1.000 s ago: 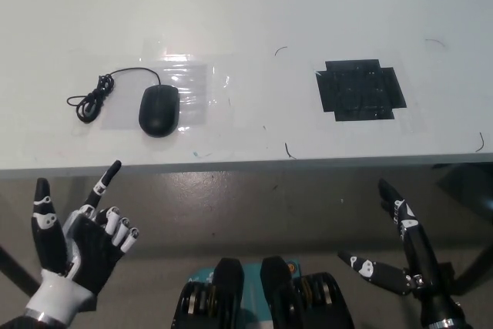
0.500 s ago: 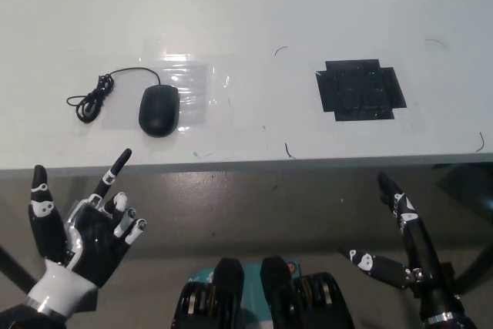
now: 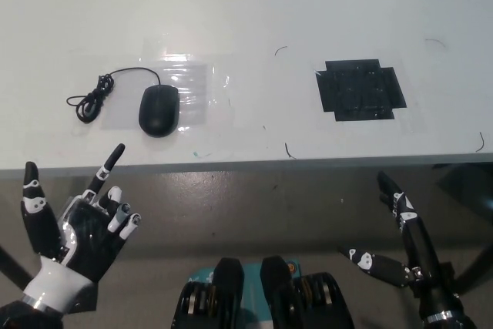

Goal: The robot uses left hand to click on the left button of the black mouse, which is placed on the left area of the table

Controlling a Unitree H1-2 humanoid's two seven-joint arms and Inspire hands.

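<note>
Down at the lower left, the white left hand (image 3: 77, 229) hangs below the bench (image 3: 246, 5) edge, grasping nothing: one finger points up toward the bench, the thumb stands apart, and the other fingers curl in. Above it, on the left part of the bench, a coiled cable (image 3: 91, 98) lies just left of the black mouse (image 3: 159, 110), which rests well back from the hand, on a sheet of clear tape (image 3: 189, 90). Further right a patch of black tape (image 3: 360, 89) is stuck to the bench top. At the lower right, the black right hand (image 3: 400, 248) rests below the bench edge, released, fingers spread and holding nothing.
</note>
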